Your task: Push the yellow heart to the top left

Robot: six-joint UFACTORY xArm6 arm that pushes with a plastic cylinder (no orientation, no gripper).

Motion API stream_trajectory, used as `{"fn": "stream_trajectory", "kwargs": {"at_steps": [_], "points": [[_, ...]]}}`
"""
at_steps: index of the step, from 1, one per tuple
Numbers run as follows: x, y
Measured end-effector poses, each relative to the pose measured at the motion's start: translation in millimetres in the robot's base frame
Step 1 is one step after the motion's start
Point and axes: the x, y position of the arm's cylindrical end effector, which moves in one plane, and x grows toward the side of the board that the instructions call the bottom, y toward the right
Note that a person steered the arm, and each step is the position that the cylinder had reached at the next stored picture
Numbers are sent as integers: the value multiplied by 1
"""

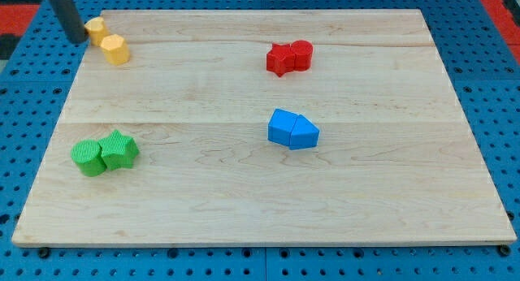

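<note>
Two yellow blocks sit near the board's top left corner. The upper one [97, 28] is small and may be the heart; its shape is hard to make out. The lower one [115, 49] looks like a hexagon and lies just below and right of it, close or touching. My tip [79, 39] is the lower end of a dark rod coming down from the view's top left. It stands just left of the upper yellow block, at the board's left edge, close to or touching that block.
Two red blocks [289, 58] sit together at top centre-right. Two blue blocks [293, 130] sit together at centre-right. Two green blocks [104, 153] sit together at lower left. The wooden board [260, 216] lies on a blue pegboard.
</note>
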Motion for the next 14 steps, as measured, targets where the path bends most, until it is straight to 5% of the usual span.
{"fn": "stream_trajectory", "kwargs": {"at_steps": [2,7,14], "points": [[-41,0],[26,4],[-5,55]]}}
